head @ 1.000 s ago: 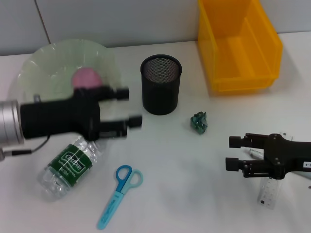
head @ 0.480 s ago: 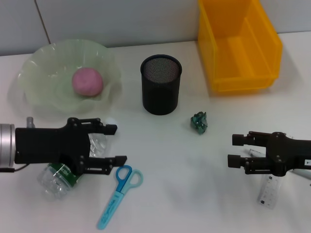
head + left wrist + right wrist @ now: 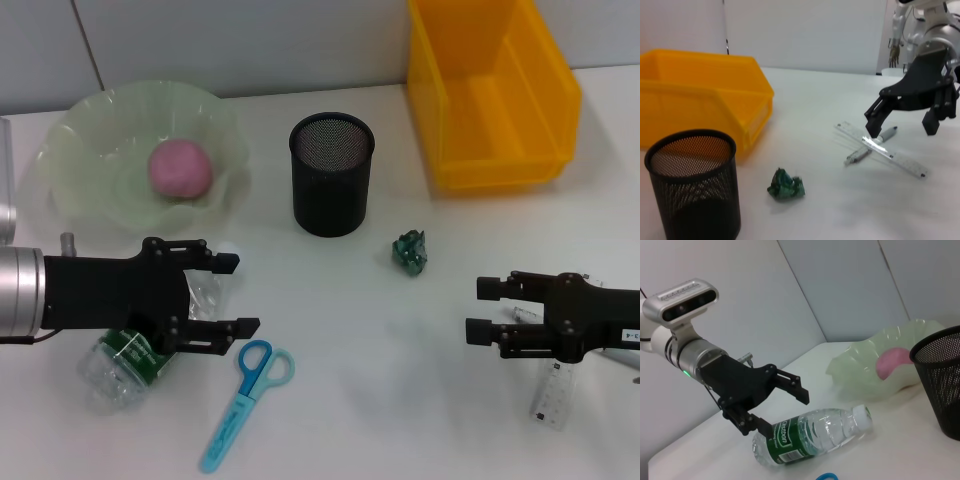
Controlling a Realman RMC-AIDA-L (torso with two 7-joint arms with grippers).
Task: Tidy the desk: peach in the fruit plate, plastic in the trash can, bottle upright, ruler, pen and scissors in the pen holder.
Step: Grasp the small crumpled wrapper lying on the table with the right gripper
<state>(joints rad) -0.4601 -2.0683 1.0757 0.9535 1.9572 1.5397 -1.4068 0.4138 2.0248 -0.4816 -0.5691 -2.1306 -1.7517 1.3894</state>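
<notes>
Left gripper [image 3: 232,293], black, fingers spread wide, straddling a plastic bottle [image 3: 140,340] lying on its side at the near left of the desk; one finger on the far side of the bottle's neck, one on the near side, no contact visible. Seen from the right wrist view, same left gripper [image 3: 785,407] above the bottle [image 3: 812,435], jaws apart, silver arm and a grey camera bar behind it.

Right gripper [image 3: 480,310], black, fingers likewise parted, hovering at the near right over a clear ruler [image 3: 553,395] and a grey pen [image 3: 520,316]. In the left wrist view, right gripper [image 3: 900,120] poised just above the ruler [image 3: 882,151] and pen [image 3: 871,146], which cross each other flat on the surface.

White desk [image 3: 380,350], smooth and matte. Pale grey wall panels beyond its far edge.

Bottle: clear, crinkled, green label, white cap pointing toward the far right. Just right of it, near edge, blue scissors [image 3: 243,400], closed, handles toward the far side. Far left, translucent pale green fruit plate [image 3: 90,150] with wavy rim, pink peach [image 3: 180,168] resting inside. Centre, black mesh pen holder [image 3: 331,173], upright. Right of it and nearer, a small crumpled wad of dark green plastic [image 3: 410,252]. Far right, yellow bin [image 3: 490,90], open-topped.
</notes>
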